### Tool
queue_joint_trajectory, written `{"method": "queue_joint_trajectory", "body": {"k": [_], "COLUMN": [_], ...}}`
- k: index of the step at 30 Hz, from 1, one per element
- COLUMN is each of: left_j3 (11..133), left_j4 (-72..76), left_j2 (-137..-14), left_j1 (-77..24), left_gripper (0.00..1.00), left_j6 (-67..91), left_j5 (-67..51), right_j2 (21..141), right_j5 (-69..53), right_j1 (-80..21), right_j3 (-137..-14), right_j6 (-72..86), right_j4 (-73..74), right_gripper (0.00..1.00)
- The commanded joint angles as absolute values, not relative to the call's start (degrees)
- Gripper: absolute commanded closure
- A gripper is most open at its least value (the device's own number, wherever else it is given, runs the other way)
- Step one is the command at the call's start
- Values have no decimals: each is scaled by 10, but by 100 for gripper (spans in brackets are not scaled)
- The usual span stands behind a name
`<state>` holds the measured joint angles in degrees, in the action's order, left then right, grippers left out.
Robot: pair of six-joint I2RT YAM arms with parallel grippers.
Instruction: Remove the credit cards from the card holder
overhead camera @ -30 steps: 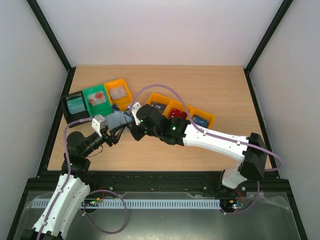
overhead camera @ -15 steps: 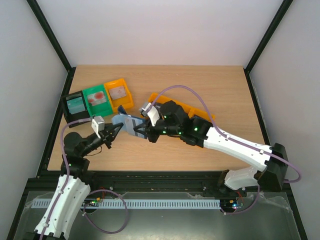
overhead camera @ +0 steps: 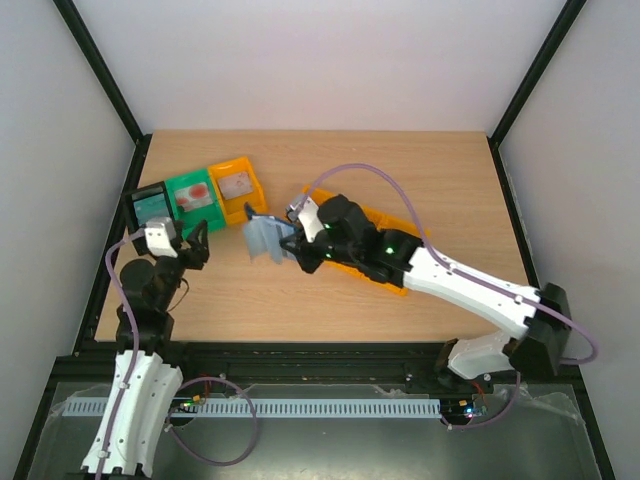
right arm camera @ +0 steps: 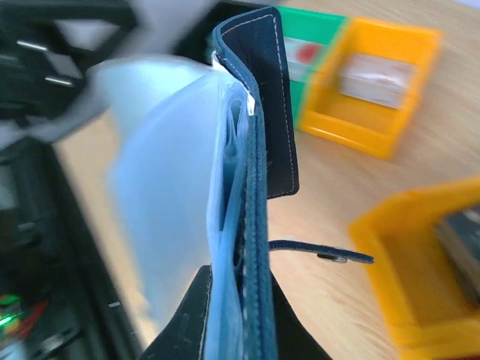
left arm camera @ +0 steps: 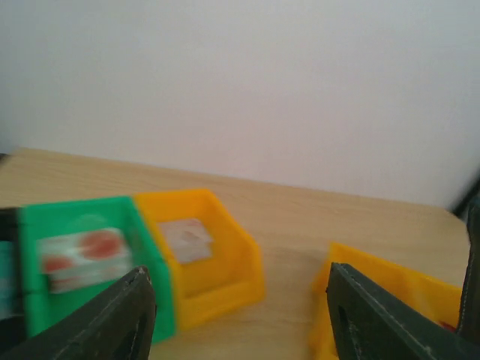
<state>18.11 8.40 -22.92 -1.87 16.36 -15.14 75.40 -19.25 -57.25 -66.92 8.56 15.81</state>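
1 change: left hand [overhead camera: 192,243] back from card holder [overhead camera: 262,238], wide, seemingly empty; right hand [overhead camera: 291,249] tight on it.

Top external: high, at near edge, angled down; whole worktop [overhead camera: 400,170] in frame, far wall [overhead camera: 320,60] above.
Left wrist: well above worktop, facing far wall; blurred; green bin [left arm camera: 82,247] and small orange bin [left arm camera: 202,262] near, orange tray [left arm camera: 390,292] corner at right.
Right wrist: very close on card holder [right arm camera: 259,187], edge-on, filling centre.
Shared by all three: green bin, small orange bin, orange tray.
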Motion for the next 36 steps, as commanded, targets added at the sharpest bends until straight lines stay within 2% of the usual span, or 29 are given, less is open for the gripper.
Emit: {"method": "queue_joint_trajectory", "body": {"k": [1,3,5,7,9,11,13,14,16,17,24,32,36], "left_j3": [221,237,257,264,244,221,223,228,233,231,235,256,285], "left_j4": [62,62,58,65,108,113,59,38,26,27,-9,50,30], "left_j2": [-221,-215,-211,-216,-227,-239,-250,-262,-281,-287,-280,-271,-271], "left_j1": [3,10,12,9,-8,-28,-46,-56,-78,-85,-79,-73,-75], "left_gripper": [38,46,53,54,48,39,31,25,3,1,1,1,1], "left_j6": [107,80,49,75,170,233,179,151,115,111,53,65,55], "left_j5": [-3,-46,-178,-343,-466,-485,-435,-408,-408,-419,-442,-681,-717], "right_j2": [830,865,889,895,891,883,876,870,856,847,742,695,696], "right_j5": [46,94,112,95,51,-3,-41,-72,-124,-155,-367,-486,-518], "right_j1": [-571,-571,-572,-577,-579,-584,-587,-588,-588,-588,-588,-588,-588], "right_j3": [-746,-776,-795,-798,-790,-782,-778,-776,-764,-757,-689,-687,-706], "right_j6": [129,143,147,143,136,125,113,106,96,87,-4,-89,-133], "right_j4": [277,317,339,327,301,276,264,259,243,234,185,210,239], "right_gripper": [98,98,98,98,98,98,98,99,98,98,98,98,98]}}
